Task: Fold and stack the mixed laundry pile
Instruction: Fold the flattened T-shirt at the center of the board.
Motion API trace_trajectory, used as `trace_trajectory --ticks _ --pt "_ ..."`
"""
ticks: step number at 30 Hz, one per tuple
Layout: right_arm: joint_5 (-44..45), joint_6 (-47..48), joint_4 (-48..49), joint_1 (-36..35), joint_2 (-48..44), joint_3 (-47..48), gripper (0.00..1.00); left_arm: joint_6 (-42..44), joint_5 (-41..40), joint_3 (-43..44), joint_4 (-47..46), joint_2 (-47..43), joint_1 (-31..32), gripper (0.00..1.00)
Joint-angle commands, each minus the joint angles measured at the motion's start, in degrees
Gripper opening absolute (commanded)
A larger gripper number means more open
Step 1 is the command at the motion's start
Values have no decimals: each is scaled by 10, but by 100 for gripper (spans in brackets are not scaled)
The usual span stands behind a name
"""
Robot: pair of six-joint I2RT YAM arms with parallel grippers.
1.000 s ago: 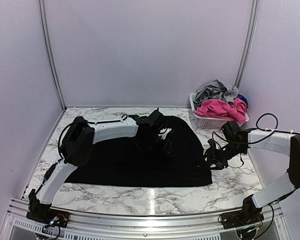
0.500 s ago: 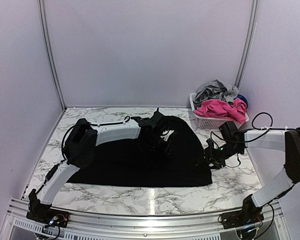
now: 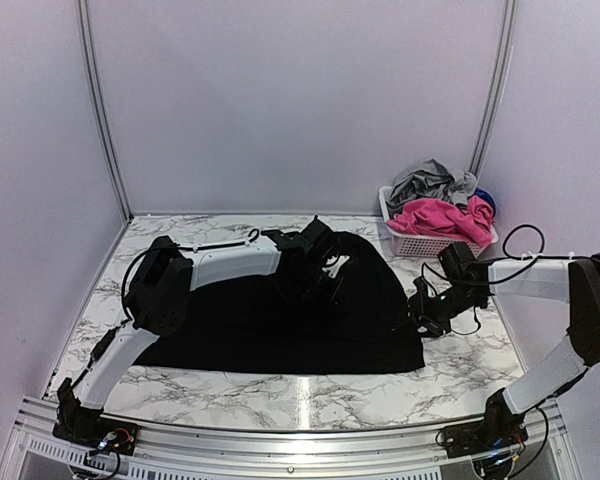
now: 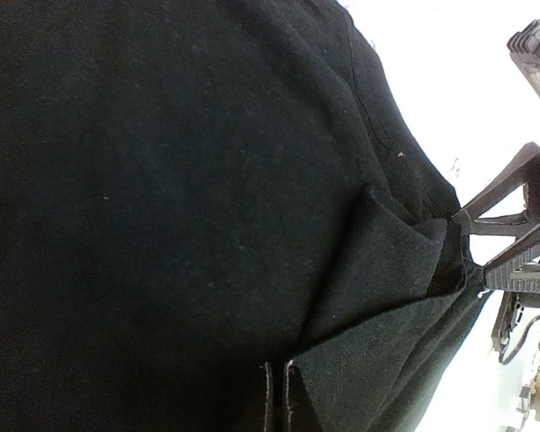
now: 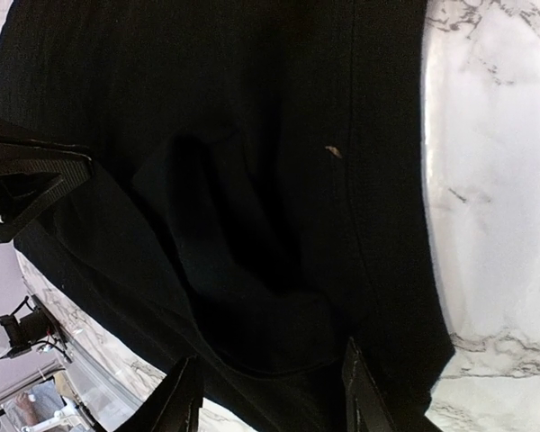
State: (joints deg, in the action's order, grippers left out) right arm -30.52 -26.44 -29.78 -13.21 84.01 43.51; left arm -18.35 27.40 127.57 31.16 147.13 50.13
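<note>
The cloth (image 3: 270, 335) is matt black fabric; the table (image 3: 310, 395) is glossy, smooth marble-look; the basket (image 3: 420, 246) at two o'clock is white plastic lattice.

The marble-patterned table (image 3: 280, 395) carries a black cloth (image 3: 230, 335) spread wide across its middle, with bare strips along the near and left edges; a white basket (image 3: 420, 245) stands at the far right corner, just beyond the cloth

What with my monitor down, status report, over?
Left gripper shut on black cloth fold. Right gripper straddles cloth edge, grip unclear. White basket holds other laundry, far right.
</note>
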Motion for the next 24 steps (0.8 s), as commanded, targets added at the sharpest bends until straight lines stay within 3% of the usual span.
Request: trace_trajectory --ticks 1,7,16,21,22,24 --pt "5 -7 13 8 -6 20 52 1 -19 -35 -27 -67 -22 0" --pt "2 10 -9 8 -42 34 56 -21 -35 -147 -109 -128 -57 0" --pt "-3 27 -31 8 -57 -17 46 -24 -86 -216 -139 -151 -61 0" --pt "1 38 -33 5 -52 14 43 -29 -173 -258 -134 -182 -66 1" --pt "2 44 -35 2 -48 24 43 -34 -198 -272 -133 -196 -70 1" --pt "7 50 -36 -9 -36 50 42 -45 -233 -307 -131 -225 -82 16"
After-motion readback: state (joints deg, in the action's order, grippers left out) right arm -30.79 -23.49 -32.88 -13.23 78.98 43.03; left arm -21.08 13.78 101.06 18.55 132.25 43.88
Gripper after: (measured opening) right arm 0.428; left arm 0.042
